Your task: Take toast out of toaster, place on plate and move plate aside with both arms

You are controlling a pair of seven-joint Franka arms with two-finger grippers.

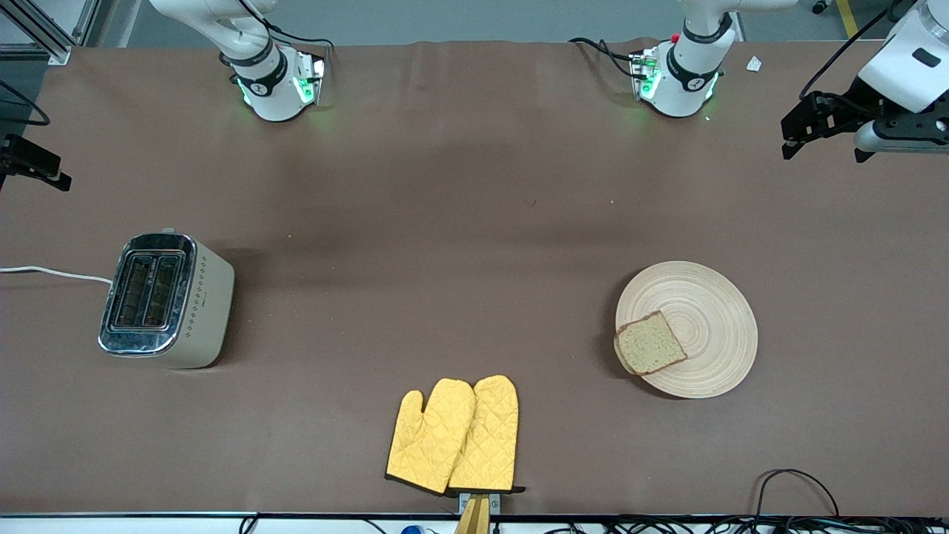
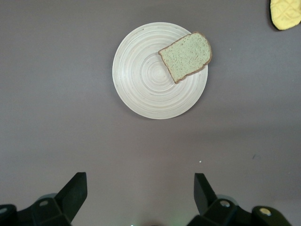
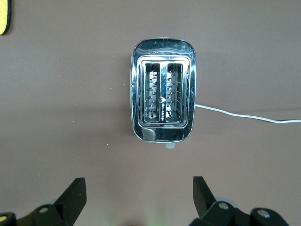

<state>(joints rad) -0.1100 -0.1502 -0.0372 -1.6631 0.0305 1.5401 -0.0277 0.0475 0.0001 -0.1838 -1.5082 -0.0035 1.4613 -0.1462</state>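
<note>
Front view: toast (image 1: 650, 343) overhangs the plate (image 1: 704, 311) edge, so with left gripper (image 2: 141, 197) and right gripper (image 3: 139, 197) both wide and empty, a jerky shove could slide it off.

Oven mitts (image 1: 454, 435): one pair, yellow, quilted in a diamond pattern, dark trim at the cuffs. They lie flat and side by side, overlapping slightly, thumbs toward the right arm's end, cuffs at the counter (image 1: 445, 222) edge nearest the front camera, about midway along it.

Counter: covered with a plain brown cloth, faintly creased.

Cables (image 1: 793, 489): black, looped at the counter edge nearest the front camera, toward the left arm's end.

Small white scrap (image 1: 754, 64): on the cloth near the left arm's base.
</note>
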